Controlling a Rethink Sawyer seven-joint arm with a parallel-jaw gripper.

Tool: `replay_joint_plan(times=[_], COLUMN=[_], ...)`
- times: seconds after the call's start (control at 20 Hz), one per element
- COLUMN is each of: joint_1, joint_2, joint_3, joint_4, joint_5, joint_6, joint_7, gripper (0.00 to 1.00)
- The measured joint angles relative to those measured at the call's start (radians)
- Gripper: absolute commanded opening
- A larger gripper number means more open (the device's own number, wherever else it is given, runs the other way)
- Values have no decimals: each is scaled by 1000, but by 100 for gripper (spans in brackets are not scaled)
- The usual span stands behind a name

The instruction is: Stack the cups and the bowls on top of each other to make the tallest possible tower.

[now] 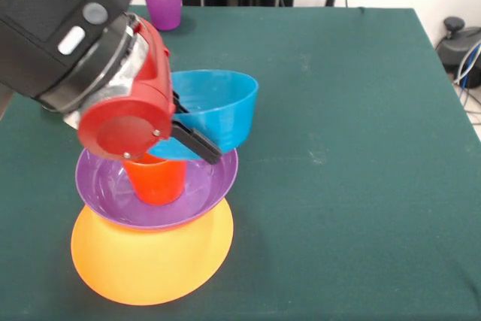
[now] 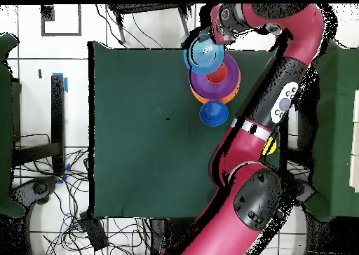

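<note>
A light blue bowl (image 2: 204, 55) sits above the purple bowl (image 2: 219, 79) holding an orange-red cup (image 2: 217, 75); a dark blue bowl (image 2: 213, 113) lies beside them.

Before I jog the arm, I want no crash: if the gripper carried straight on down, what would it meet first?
Probably the orange-red cup in the purple bowl: the gripper holds the light blue bowl just above it, though depth is unclear.
</note>
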Motion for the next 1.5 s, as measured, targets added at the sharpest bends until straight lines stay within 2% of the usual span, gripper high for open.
replay_joint_plan(times=[0.25, 0.6, 1.5], joint_1=[-1, -4, -44], joint_2=[17, 27, 28], joint_3=[66, 108, 115], joint_4=[0, -1, -1], joint_5=[-70, -120, -123], joint_6=[5, 24, 58], joint_7=[0, 0, 0], gripper=[0, 0, 0])
